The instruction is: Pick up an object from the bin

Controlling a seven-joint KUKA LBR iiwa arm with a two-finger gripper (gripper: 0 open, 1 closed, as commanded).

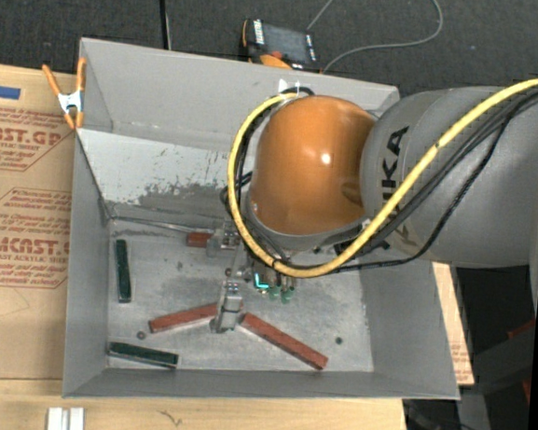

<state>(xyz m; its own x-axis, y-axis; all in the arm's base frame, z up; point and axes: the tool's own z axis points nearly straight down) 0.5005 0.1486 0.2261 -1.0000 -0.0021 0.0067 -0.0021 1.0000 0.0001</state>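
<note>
My gripper (pixel 227 316) reaches down to the bin floor near the front middle, below the orange dome. Its tip stands where two red-brown flat sticks meet. The left stick (pixel 183 320) runs out to the left of the tip, and the right stick (pixel 288 342) slants off towards the front right. Both lie flat on the floor, their inner ends hidden at the gripper's tip. A small brown piece (pixel 198 240) lies further back, left of the gripper's body.
A dark green bar (pixel 122 270) lies along the left side of the floor, and another dark green bar (pixel 143 354) rests in the front left corner. The arm and its dome cover the back right of the bin.
</note>
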